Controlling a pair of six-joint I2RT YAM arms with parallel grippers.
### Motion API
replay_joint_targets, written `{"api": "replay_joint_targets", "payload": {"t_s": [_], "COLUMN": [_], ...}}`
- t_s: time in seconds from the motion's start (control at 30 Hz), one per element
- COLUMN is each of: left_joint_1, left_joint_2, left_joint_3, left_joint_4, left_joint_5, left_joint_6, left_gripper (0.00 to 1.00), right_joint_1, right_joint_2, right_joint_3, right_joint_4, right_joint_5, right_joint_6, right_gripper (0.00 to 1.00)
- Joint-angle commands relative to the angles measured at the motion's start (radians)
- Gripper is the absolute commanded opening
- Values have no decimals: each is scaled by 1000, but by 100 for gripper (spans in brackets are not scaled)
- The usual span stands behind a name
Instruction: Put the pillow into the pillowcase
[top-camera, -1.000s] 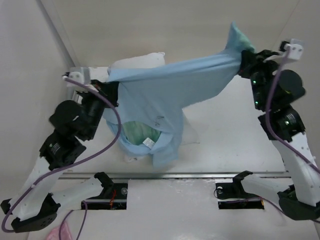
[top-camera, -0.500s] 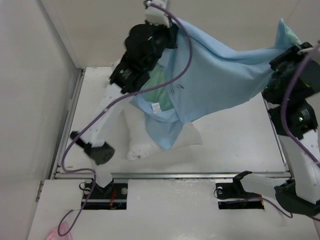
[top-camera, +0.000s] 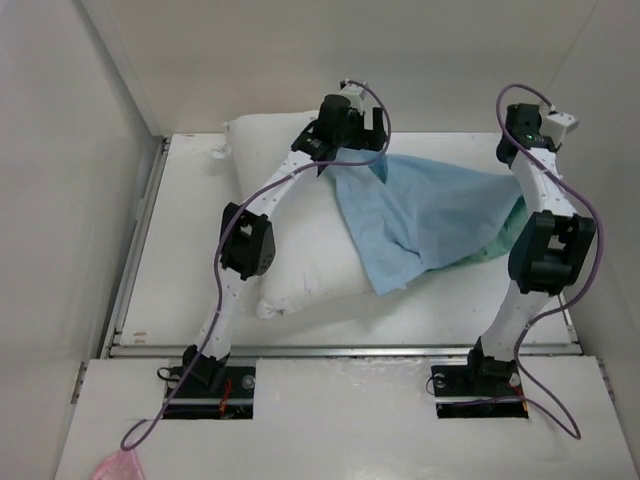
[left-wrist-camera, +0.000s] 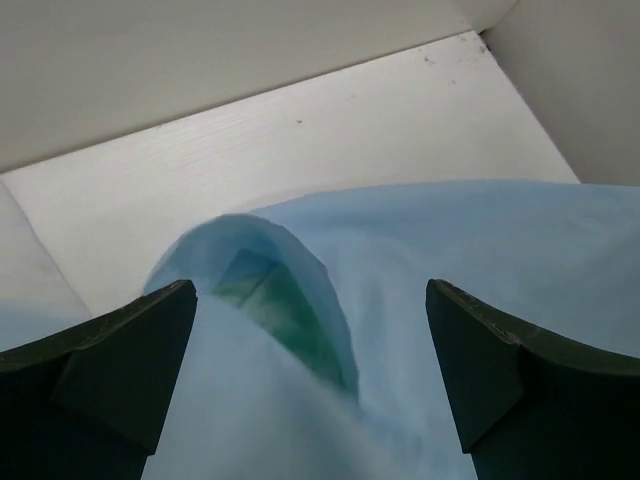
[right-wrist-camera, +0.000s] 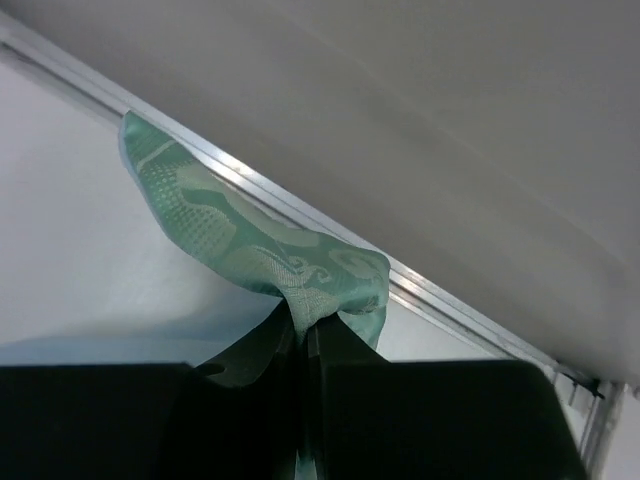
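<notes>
Worktop (top-camera: 175, 270) carries everything. Pillow (top-camera: 300, 250) lies flat on it and bare, so it is not in the case at all.

Pillowcase (top-camera: 430, 210) is spread blue face up. Its left part is draped over the pillow's right side and the rest trails off to the pillow's right onto the worktop. A strip of the green face shows along the edge farthest from the pillow.

My left gripper (left-wrist-camera: 310, 290) hangs above the cloth near the pillow's far end, jaws wide apart with nothing between them. Under it a raised fold (left-wrist-camera: 290, 310) shows green lining. I read that as the mouth of the case, so this is a spot to take a new hold.

My right gripper (right-wrist-camera: 305, 330) is well off the pillow's right side, jaws pinched together on a bunched green corner of the pillowcase. I take this as anchoring that end so the cloth doesn't slump.

My call is the task is barely begun. The mouth has to be opened and drawn over the pillow's end, and thin cloth will slip easily.
</notes>
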Motion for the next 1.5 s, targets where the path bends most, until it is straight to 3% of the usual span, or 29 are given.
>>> {"api": "replay_joint_targets", "payload": {"t_s": [0.0, 0.07, 0.2, 0.23, 0.27, 0.33, 0.37, 0.5, 0.6, 0.77, 0.8, 0.83, 0.87, 0.9, 1.0, 1.1, 1.27, 1.4, 1.47], "left_joint_1": [53, 62, 85, 85, 85, 85, 85, 4, -46, -77, -77, -77, -64, -50, -40, -16, 189, 288, 321], "left_joint_2": [-298, -384, -677, -726, -774, -903, -937, -994, -888, -696, -657, -636, -616, -578, -563, -663, -1073, -1170, -1170], "left_joint_3": [-53, -137, -387, -458, -612, -761, -893, -1024, -992, -909, -909, -920, -920, -920, -920, -990, -1159, -1123, -1098], "left_joint_4": [108, 36, -109, -119, -119, -95, -78, -69, -104, -225, -225, -225, -225, -225, -250, -239, -113, -231, -247], "left_joint_5": [71, 0, -218, -255, -296, -297, -276, -240, -199, -231, -231, -222, -222, -241, -358, -529, -538, -813, -831], "left_joint_6": [-14, 52, 74, 54, 37, -24, -34, -31, 0, 23, 23, 23, 3, -14, -29, -115, -153, -198, -160], "left_gripper": [100, 100, 100, 100, 100, 100, 100, 100, 100, 100, 94, 73, 26, 0, 0, 0, 0, 0, 0], "right_joint_1": [-67, -78, -78, -78, -78, -55, -55, -15, 28, 123, 161, 178, 193, 207, 256, 328, 460, 509, 528], "right_joint_2": [8, 33, 15, 4, -35, -94, -164, -337, -427, -473, -487, -501, -501, -516, -545, -556, -556, -536, -522], "right_joint_3": [104, 119, 107, 86, 69, -21, -55, -232, -346, -427, -453, -467, -482, -497, -554, -574, -556, -556, -547], "right_joint_4": [-135, -159, -159, -147, -121, -84, -39, 95, 175, 190, 190, 181, 181, 181, 213, 224, 224, 239, 264], "right_joint_5": [4, -7, -28, -89, -120, -205, -232, -454, -620, -691, -691, -691, -691, -704, -757, -767, -653, -675, -675], "right_joint_6": [92, 105, 68, 46, 26, -13, -14, -72, -81, -81, -81, -81, -70, -70, -70, -93, -113, -104, -104], "right_gripper": [10, 15, 54, 73, 84, 100, 100, 100, 100, 100, 100, 100, 100, 100, 100, 100, 100, 100, 100]}}
